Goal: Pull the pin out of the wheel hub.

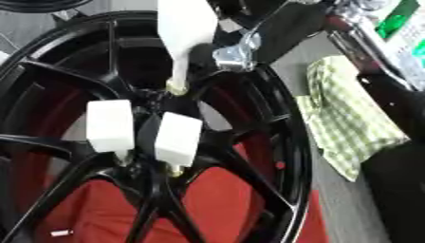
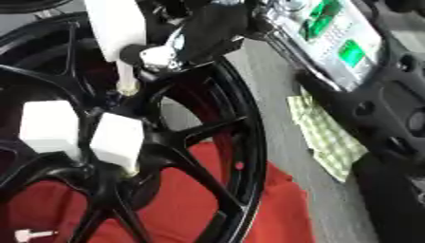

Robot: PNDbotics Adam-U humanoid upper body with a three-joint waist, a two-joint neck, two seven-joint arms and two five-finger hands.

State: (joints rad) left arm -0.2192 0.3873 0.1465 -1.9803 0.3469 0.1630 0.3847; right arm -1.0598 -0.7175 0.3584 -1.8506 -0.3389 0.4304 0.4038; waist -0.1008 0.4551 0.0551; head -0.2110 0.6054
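The black wheel hub (image 1: 282,142) lies on a red cloth (image 1: 224,199) and fills the left of both views. Three pins with white block handles stand near its centre. Two of them, a left pin (image 1: 109,126) and a right pin (image 1: 178,138), sit low in the hub. The third, taller pin (image 1: 184,33) tilts above them, its thin stem (image 1: 176,80) reaching down to the hub. My right hand (image 2: 195,31) comes in from the top right, its fingers curled against this tall pin's handle. My left hand shows in neither view.
A small white pin (image 2: 27,234) lies loose on the red cloth at the lower left. A green checked cloth (image 1: 345,118) lies on the grey floor right of the wheel. My dark right arm (image 2: 374,109), with green boards on it, crosses the right side.
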